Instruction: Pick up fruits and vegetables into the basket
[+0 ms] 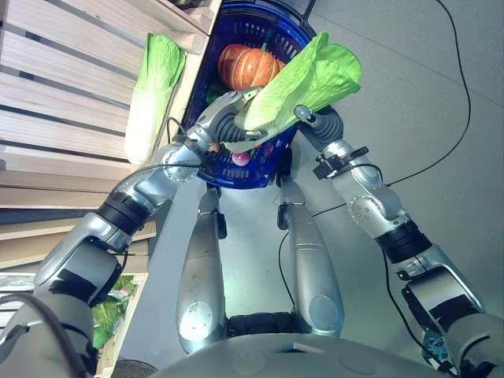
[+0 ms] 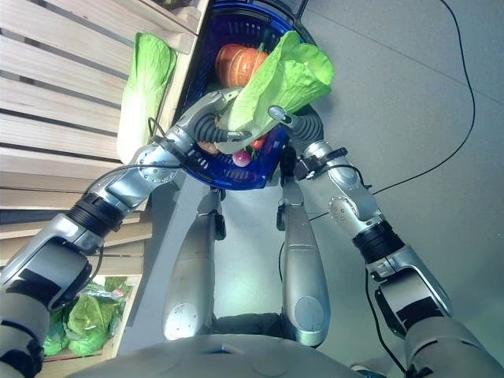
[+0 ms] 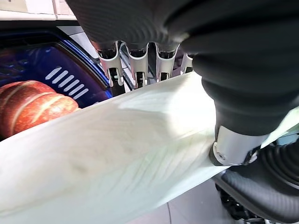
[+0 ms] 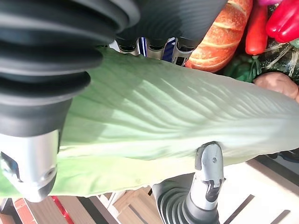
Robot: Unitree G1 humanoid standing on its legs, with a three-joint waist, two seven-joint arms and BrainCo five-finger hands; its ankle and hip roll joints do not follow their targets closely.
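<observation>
In the head views, we see the held cabbage (image 1: 303,87) covering much of the blue basket (image 1: 244,175), so only part of the pumpkin (image 1: 248,66), bits of red, green and brown items and a pink item (image 1: 242,158) at the near wall show; what that item is we cannot tell. The fingers of the left hand (image 1: 223,110) and right hand (image 1: 309,116) run on both sides of the cabbage. The shelf (image 1: 55,102) is cut off by the picture edge. In the right wrist view, red peppers (image 4: 273,23) are cropped.
</observation>
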